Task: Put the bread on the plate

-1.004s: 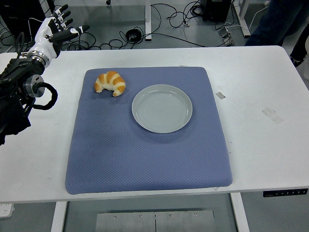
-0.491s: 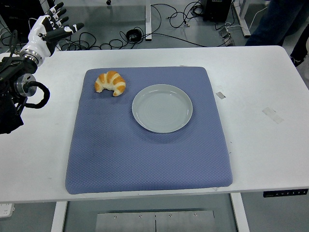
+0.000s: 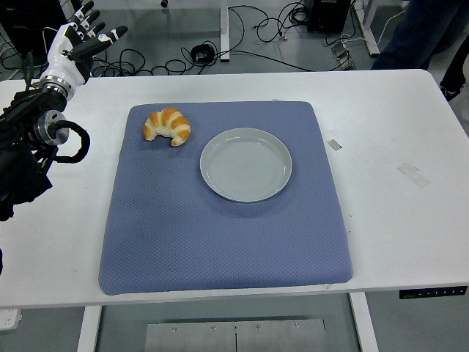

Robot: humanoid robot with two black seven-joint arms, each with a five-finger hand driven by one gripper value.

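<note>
- Nearest to us, along the bottom of the frame, the white tabletop (image 3: 410, 242) shows its front edge, with the near border of a blue quilted mat (image 3: 220, 242) lying just behind it.
- At the centre of the frame, on that mat, sits the plate (image 3: 246, 164), pale grey-green, round and with nothing on it.
- Up and to the left of the plate, near the mat's upper left corner, lies the bread (image 3: 168, 125), a golden croissant resting on the mat, beside the plate but clear of its rim.
- We judge the task to be barely begun: the bread is not yet grasped or lifted, and the whole pick, carry and set-down remains.
- At the left edge our left arm comes in, and the left hand (image 3: 73, 45) is in the upper left corner of the frame, above the far edge of the tabletop, fingers (image 3: 99, 40) spread apart and holding nothing, well away from the bread.
- Our right arm is not in view.
- On the right side of the tabletop we see two small pieces of tape (image 3: 412, 172); we can read no writing, brand or label anywhere.
- Farthest off, at the top, are cables on the floor (image 3: 212, 51) and part of a person's leg (image 3: 421, 33) at the upper right.
</note>
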